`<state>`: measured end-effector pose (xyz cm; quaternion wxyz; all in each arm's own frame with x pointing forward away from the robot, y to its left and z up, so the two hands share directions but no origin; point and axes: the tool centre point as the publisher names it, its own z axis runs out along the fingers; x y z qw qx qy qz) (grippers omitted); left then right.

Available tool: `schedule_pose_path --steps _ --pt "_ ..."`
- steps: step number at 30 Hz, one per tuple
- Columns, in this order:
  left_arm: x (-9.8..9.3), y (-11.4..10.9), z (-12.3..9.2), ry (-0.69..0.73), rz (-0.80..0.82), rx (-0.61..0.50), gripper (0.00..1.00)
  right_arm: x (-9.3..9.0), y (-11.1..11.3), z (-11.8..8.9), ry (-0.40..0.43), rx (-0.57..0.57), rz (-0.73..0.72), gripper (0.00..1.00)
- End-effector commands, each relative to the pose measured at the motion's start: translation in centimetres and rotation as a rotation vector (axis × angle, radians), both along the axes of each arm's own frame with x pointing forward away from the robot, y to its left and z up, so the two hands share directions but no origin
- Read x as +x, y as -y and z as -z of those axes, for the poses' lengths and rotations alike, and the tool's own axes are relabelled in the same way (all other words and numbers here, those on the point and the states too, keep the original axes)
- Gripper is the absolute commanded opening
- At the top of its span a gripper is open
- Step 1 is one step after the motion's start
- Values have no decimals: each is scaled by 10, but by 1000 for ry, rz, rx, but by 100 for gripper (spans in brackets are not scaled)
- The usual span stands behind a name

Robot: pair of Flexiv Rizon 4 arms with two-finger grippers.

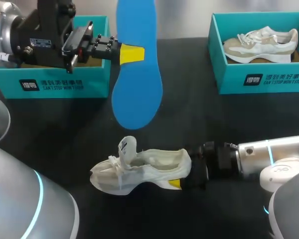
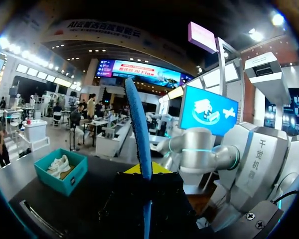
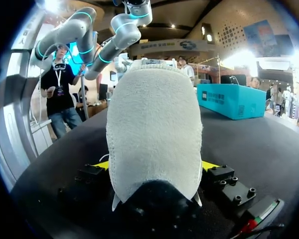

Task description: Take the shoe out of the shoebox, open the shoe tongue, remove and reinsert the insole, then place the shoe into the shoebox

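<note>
A blue insole (image 1: 137, 74) hangs upright above the table, and my left gripper (image 1: 132, 54) is shut on its edge. The left wrist view shows the insole (image 2: 139, 139) edge-on, rising from between that gripper's (image 2: 147, 172) yellow tips. The white shoe (image 1: 139, 169) stands on its sole on the black table, tongue pulled up. My right gripper (image 1: 182, 181) is at its heel. In the right wrist view the heel (image 3: 154, 124) fills the gap of the right gripper (image 3: 155, 167), whose fingers stand wide open on either side. A teal shoebox (image 1: 50, 84) sits behind my left arm.
A second teal shoebox (image 1: 261, 79) at the back right holds another white and beige shoe (image 1: 261, 44). It also shows in the left wrist view as the box (image 2: 65, 172). Bare black tabletop (image 1: 214, 119) lies between the boxes and the shoe.
</note>
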<state>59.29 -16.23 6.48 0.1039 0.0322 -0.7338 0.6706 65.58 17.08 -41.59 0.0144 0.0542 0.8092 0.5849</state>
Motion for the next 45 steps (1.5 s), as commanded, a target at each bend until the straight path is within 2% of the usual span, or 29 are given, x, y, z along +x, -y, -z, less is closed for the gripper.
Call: schedule_pose_path --steps 1,15,30,41,45 --pt "2 1 0 0 3 3 0 -1 2 -8 -13 -55 5 100" --pt "2 1 0 0 3 3 0 -6 20 -21 -27 -263 36 100" --pt "2 1 0 0 3 3 0 -7 32 -45 -130 -656 23 100" --pt "2 1 0 0 3 3 0 -8 35 -58 -186 -874 7 100" --pt "2 1 0 0 3 3 0 -8 35 -64 -193 -920 1 100"
